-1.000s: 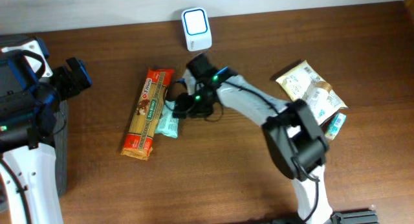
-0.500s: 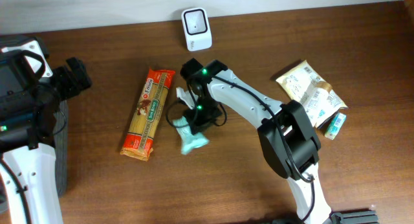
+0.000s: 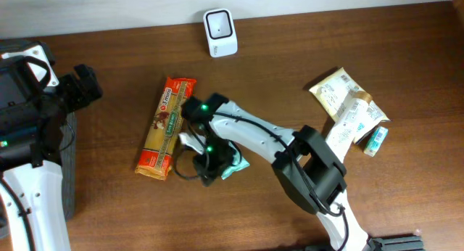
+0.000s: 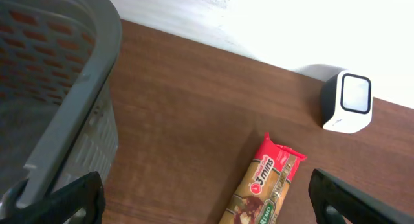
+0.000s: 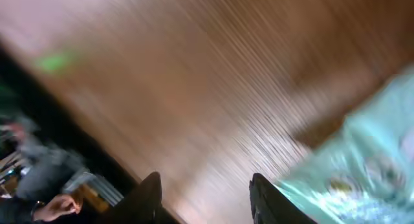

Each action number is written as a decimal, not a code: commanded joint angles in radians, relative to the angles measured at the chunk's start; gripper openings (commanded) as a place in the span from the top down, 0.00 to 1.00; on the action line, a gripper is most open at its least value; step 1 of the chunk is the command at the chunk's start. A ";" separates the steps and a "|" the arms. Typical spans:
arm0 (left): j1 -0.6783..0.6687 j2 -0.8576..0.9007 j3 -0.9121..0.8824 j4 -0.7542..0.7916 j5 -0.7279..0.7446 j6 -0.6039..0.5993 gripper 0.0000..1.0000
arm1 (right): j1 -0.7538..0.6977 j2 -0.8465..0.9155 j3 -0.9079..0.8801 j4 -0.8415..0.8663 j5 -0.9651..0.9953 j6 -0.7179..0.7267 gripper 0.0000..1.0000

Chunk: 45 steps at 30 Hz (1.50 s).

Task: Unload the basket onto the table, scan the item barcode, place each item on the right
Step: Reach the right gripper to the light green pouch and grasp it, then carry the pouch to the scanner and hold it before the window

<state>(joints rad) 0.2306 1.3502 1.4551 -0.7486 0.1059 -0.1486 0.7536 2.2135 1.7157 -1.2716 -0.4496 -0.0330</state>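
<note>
Basket sits at the worktop's left edge, and the left gripper hangs beside it, jaws spread wide with nothing between them. Left of centre lies a pasta packet, its long side running towards the far edge. Just right of it, the right gripper is low over the worktop with a teal packet at its tip. The wrist view is smeared, so whether the fingers clasp the packet cannot be told. At the far edge stands the scanner, well apart from the teal packet. A pile of packets lies near the right edge. The scan looks not yet done: the teal packet has to reach the scanner with its barcode, unseen here, facing the window.
</note>
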 commanded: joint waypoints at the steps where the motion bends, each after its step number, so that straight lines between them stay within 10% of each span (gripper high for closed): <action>1: 0.003 -0.005 0.003 0.002 0.010 0.019 0.01 | -0.063 0.008 -0.053 0.003 0.153 0.096 0.57; 7: 0.003 -0.005 0.003 0.002 0.010 0.019 0.01 | -0.336 -0.001 0.016 -0.032 0.220 0.127 0.60; 12: 0.003 -0.005 0.003 0.002 0.010 0.019 0.01 | -0.472 0.007 0.077 0.069 -0.171 -0.163 0.24; 19: 0.003 -0.005 0.003 0.002 0.010 0.020 0.01 | -0.431 0.127 0.034 0.125 -0.258 -0.177 0.25; 23: 0.003 -0.005 0.003 0.002 0.010 0.019 0.01 | -0.345 0.156 -0.030 0.169 -0.281 -0.168 0.38; 27: 0.003 -0.005 0.003 0.002 0.010 0.019 0.01 | -0.328 0.156 -0.037 0.179 -0.327 -0.112 0.96; 45: 0.003 -0.005 0.003 0.002 0.011 0.019 0.01 | -0.436 -0.406 -0.032 0.018 -0.425 -0.213 0.96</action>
<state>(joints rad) 0.2306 1.3502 1.4551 -0.7486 0.1059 -0.1486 0.3157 1.8713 1.6772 -1.2499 -0.8837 -0.2394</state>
